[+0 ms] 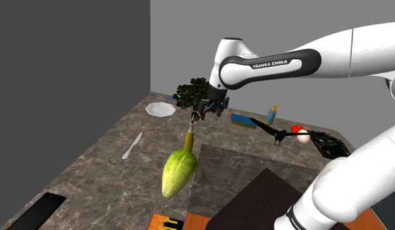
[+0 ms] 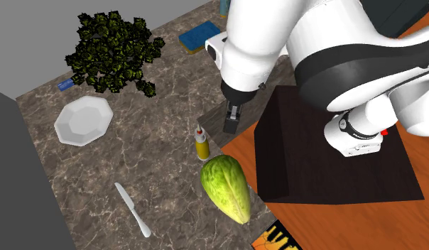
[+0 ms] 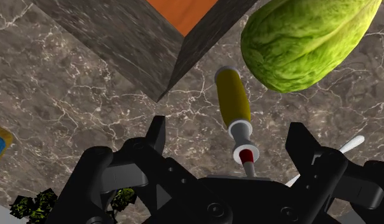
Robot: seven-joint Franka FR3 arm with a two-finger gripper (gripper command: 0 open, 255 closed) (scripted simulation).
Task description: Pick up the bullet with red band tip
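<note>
While the arm (image 1: pixel 274 63) reads FRANKA EMIKA, the pincer (image 3: pixel 229 126) gapes open near the bullet (image 3: pixel 233 95); neither finger touches it.

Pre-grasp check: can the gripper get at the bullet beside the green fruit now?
Probably yes: the gripper, jaws open, hangs over the bullet, nothing between; green fruit sits at its base.

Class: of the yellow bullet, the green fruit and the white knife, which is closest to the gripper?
The yellow bullet: its red-banded tip shows between the gripper's open fingers, untouched. The green fruit lies beyond its base; the white knife farther off.
</note>
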